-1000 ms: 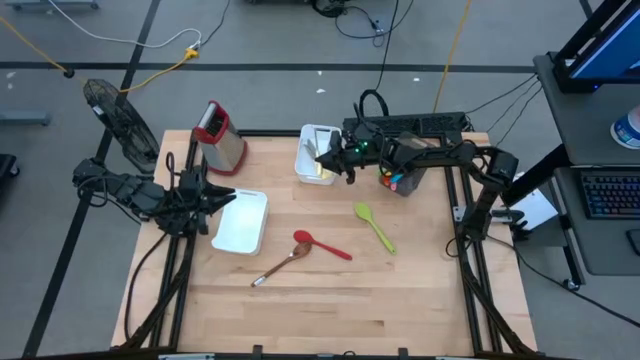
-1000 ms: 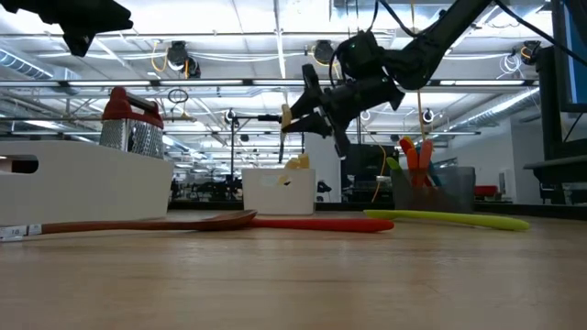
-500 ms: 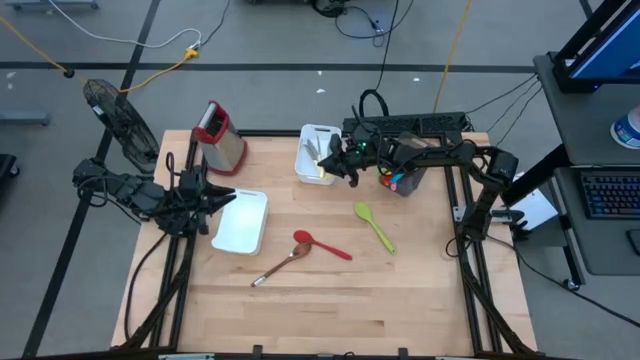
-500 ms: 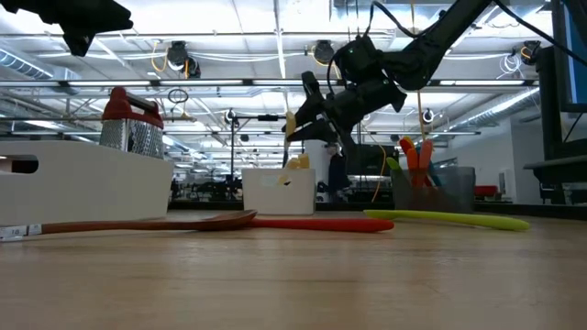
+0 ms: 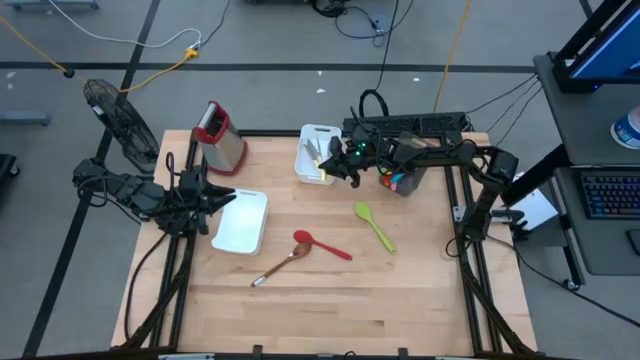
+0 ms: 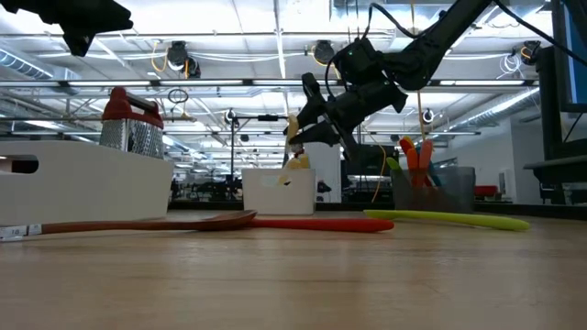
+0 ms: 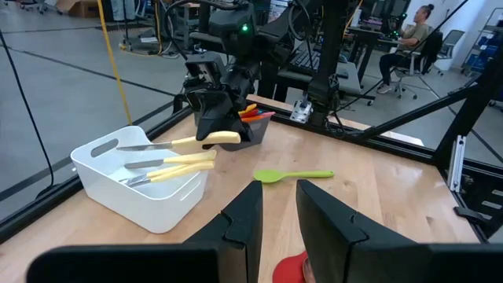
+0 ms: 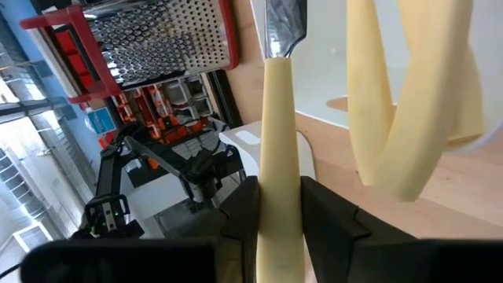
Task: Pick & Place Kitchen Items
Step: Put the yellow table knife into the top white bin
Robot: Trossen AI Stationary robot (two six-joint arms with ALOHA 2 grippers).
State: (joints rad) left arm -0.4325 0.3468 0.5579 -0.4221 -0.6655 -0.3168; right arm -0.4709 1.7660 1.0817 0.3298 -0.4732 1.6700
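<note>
Right wrist view shows your right gripper (image 8: 279, 206) clamped on a cream knife (image 8: 280, 141), its long axis running crosswise to the fingers. Seen from above, the knife hangs just over the white bin (image 5: 318, 155), where other knives (image 7: 169, 163) lie. Your left gripper (image 7: 279, 216) waits near the tray (image 5: 243, 222), fingers narrowly parted, holding nothing.

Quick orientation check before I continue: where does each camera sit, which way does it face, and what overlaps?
High: overhead, angled down; both arms, right gripper over the white bin.
Low: table height, looking level across; right arm overhead, red spoon ahead.
Left wrist: past the left gripper toward the bin and green spatula.
Right wrist: right gripper's fingers clamping a cream knife, box grater beyond.
Shared: the bin, in all four views.
</note>
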